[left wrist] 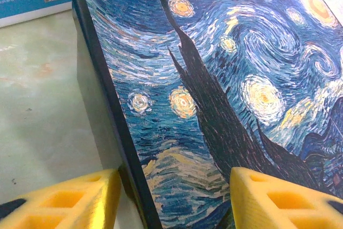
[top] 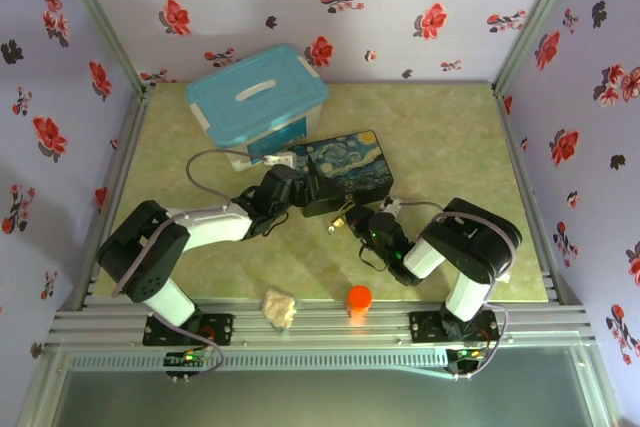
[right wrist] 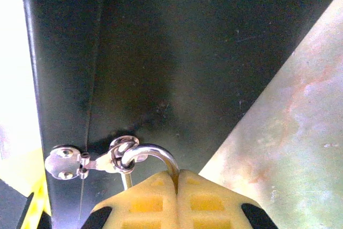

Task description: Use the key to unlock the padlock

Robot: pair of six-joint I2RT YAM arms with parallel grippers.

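While pressed flat together, touches thin curved silver shackle of the padlock (right wrist: 158,153) with right gripper (right wrist: 177,186), at riveted hasp (right wrist: 67,163) on tin box (right wrist: 187,52), matte black wall. Straddles glossy swirl-painted lid (left wrist: 214,79) corner with left gripper (left wrist: 174,186), jaws apart; grip unclear.

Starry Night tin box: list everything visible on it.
The tin box is flat and rectangular, lid on. The lid is printed with a swirling blue-and-yellow Starry Night picture, and the walls and rim are glossy black. It lies flat on the green table, just in front of the blue-lidded plastic bin. A small silver hasp on one wall carries the shackle of the padlock, which the shut right gripper pinches. The left gripper straddles one lid edge, yellow fingers apart; contact is unclear.
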